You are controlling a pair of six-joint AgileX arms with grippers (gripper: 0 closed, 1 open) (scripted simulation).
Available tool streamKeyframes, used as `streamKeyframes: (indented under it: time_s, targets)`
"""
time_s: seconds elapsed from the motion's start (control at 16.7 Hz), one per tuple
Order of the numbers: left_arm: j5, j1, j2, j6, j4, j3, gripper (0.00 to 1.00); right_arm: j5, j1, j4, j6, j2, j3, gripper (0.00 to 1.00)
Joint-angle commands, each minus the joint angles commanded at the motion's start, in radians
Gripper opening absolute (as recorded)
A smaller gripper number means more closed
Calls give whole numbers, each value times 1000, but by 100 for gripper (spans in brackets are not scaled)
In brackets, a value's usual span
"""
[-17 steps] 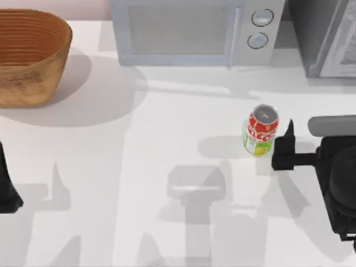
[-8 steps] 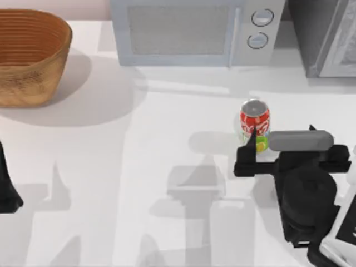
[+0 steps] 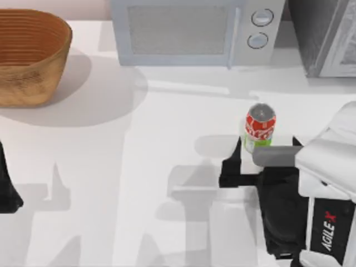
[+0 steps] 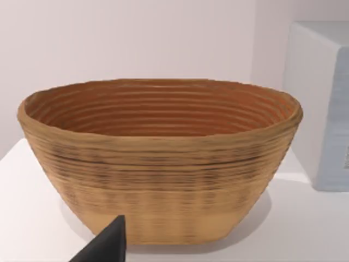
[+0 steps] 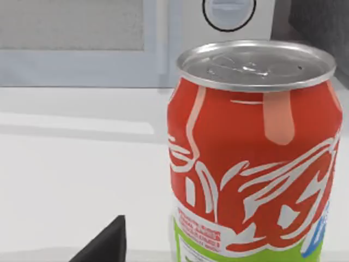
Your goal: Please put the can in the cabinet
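Observation:
The can (image 3: 260, 127), red with a silver top and a yellow-green lower band, stands upright on the white table right of centre. My right gripper (image 3: 265, 146) is open at the can's near side. One black finger (image 3: 232, 162) reaches past the can's left, and the other is mostly hidden under the wrist. The right wrist view has the can (image 5: 253, 158) very close, with one fingertip (image 5: 106, 243) beside it. The cabinet (image 3: 322, 33), dark grey and speckled, is at the back right corner. My left gripper (image 3: 6, 189) is parked open at the left edge.
A light grey microwave (image 3: 189, 30) with two round knobs stands at the back centre, just left of the cabinet. A woven basket (image 3: 30, 55) sits at the back left, and the left wrist view faces the basket (image 4: 158, 164).
My right arm has swung left and toward the can, bringing its fingers from the can's right side to either side of it. The can stays about where it was. The left arm is still.

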State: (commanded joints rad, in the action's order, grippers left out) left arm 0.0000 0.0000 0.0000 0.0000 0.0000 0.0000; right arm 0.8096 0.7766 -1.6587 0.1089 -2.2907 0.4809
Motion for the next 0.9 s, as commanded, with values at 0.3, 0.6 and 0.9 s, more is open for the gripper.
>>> streamKeyframes:
  time_s: [0.3,0.6,0.9]
  targets:
    - [0,0,0,0,0,0,100,6,8,-18,4,-21,6,100]
    - [0,0,0,0,0,0,100,2,1,-15,3,-19,7,100]
    - [0,0,0,0,0,0,100,-79,-78,55,-13,-49,120,100]
